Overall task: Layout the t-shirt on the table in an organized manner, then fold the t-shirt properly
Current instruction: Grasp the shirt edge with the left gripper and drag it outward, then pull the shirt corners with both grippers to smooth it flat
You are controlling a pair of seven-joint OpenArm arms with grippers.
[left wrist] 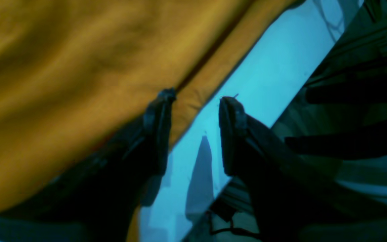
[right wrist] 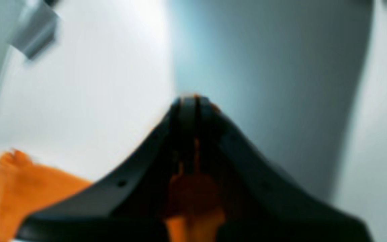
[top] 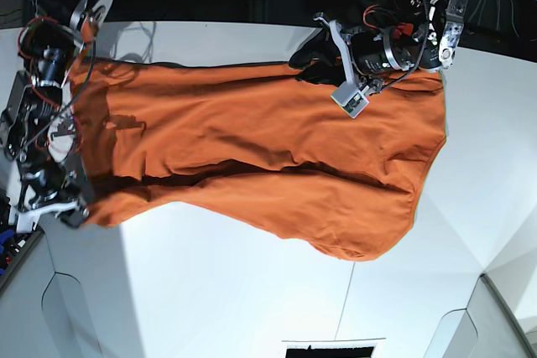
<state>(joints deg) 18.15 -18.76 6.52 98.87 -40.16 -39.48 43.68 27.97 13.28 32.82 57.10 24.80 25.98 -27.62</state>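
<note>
The orange t-shirt (top: 252, 140) lies spread sideways across the white table (top: 252, 291), wrinkled, with a long fold through its middle. My right gripper (top: 77, 203), at the left of the base view, is shut on the shirt's corner. In the right wrist view, orange cloth (right wrist: 22, 181) shows between the closed fingers of that gripper (right wrist: 193, 99). My left gripper (top: 300, 62) is at the shirt's far edge. In the left wrist view it (left wrist: 197, 95) is open: one finger is over the shirt (left wrist: 79, 67), the other over the bare table (left wrist: 267, 77).
Cables and arm hardware (top: 403, 39) crowd the table's far edge. Dark frames (left wrist: 358, 84) lie beyond the table edge in the left wrist view. Thin seam lines (top: 419, 270) cross the table's front right. A dark object (top: 327, 348) sits at the front edge.
</note>
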